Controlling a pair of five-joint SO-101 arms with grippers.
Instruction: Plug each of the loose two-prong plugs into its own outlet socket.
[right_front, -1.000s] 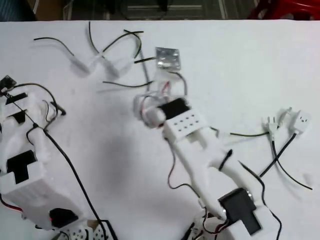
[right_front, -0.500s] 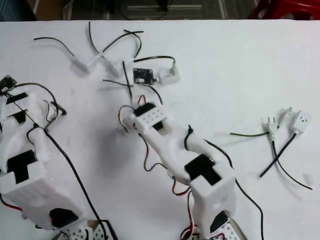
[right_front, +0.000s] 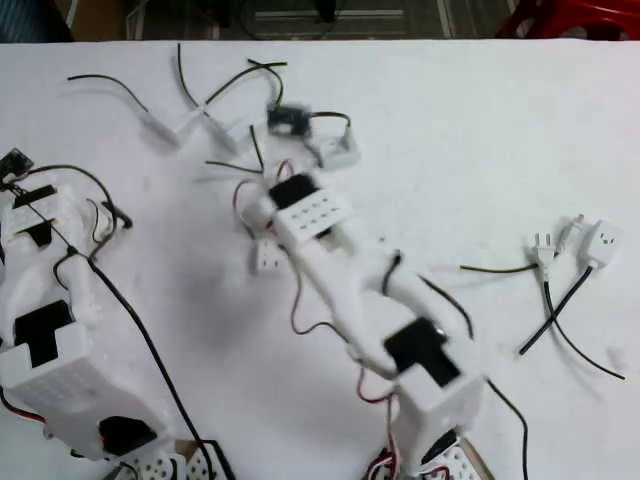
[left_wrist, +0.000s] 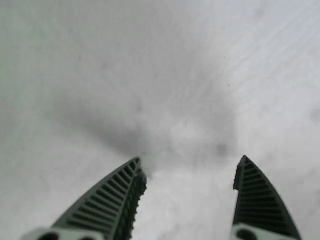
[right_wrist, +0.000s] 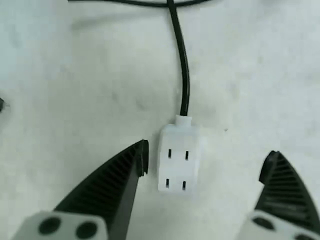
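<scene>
My right pincer (right_wrist: 207, 152) is released, its fingers spread wide over the desk (right_wrist: 75, 75); a white socket block (right_wrist: 179, 160) lies flat between them, touching neither, closer to one finger than the other; it shows two pairs of slots, and its black cord (right_wrist: 182, 75) runs straight away from me. My left pincer (left_wrist: 190, 161) is released too, jaws parted above bare desk. Seen from above, my right arm (right_front: 350, 275) stretches from 6 o'clock toward 11 o'clock; my left arm (right_front: 50, 310) sits folded at 8 o'clock. At 3 o'clock a two-prong plug (right_front: 543, 248) lies just beside a white outlet socket (right_front: 603, 240), not plugged in, their cords (right_front: 553, 318) crossing; at 11 o'clock more white connectors (right_front: 160, 128) lie scattered; I cannot tell plug from socket there.
</scene>
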